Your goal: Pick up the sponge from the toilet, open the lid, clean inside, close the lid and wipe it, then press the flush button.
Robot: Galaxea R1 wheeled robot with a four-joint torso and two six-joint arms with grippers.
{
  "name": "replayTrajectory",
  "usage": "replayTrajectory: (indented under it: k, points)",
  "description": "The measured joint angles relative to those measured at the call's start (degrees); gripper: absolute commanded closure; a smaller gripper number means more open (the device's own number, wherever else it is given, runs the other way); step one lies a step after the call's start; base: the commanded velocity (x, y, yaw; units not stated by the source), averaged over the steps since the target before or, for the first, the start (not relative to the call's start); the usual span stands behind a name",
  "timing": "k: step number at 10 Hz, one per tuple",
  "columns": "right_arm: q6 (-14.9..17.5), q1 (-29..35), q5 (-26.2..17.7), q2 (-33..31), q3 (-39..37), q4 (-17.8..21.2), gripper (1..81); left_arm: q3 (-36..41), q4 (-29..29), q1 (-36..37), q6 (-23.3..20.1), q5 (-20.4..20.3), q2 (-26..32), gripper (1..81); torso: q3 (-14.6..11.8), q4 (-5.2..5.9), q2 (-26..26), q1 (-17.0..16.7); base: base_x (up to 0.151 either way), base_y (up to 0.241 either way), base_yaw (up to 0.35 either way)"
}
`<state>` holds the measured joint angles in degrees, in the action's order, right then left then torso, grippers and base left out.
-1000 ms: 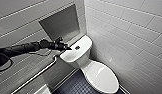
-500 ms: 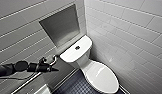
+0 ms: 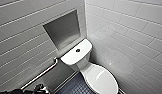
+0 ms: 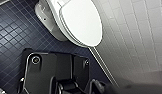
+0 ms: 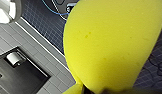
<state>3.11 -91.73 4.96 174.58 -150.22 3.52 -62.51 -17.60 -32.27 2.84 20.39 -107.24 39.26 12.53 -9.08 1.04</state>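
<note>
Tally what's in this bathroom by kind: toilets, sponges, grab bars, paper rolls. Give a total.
toilet: 1
sponge: 1
grab bar: 1
paper roll: 1
Total: 4

The bright yellow sponge [image 5: 114, 45] is held at the right gripper [image 5: 83, 90]. The white toilet [image 3: 77, 53] has its lid [image 4: 80, 21] closed, near the left gripper [image 4: 72, 87].

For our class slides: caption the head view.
White toilet, lid closed, in a tiled corner beside a grab bar and wall panel.
</note>
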Motion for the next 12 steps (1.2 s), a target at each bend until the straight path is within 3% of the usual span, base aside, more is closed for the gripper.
replayTrajectory:
  k: [3, 5, 12]
  points:
    - [0.0, -0.2, -0.1, 0.0, 0.0, 0.0, 81.1, -0.5, 6.4, -13.7, 0.0, -3.2, -0.9, 81.1, -6.4, 0.00, 0.0, -0.1, 0.000, 0.000, 0.000]
    - [0.0, -0.9, -0.4, 0.1, 0.0, 0.0, 81.1, -4.5, 10.4, -22.2, 0.0, -6.0, -5.4, 81.1, -9.8, 0.00, -0.1, -0.2, 0.000, 0.000, 0.000]
    - [0.0, -0.9, -0.7, 0.5, 0.0, -0.2, 81.1, -35.3, 18.0, -38.1, 0.0, -13.6, -26.4, 81.1, -10.7, 0.00, -0.2, -0.3, 0.000, 0.000, 0.000]
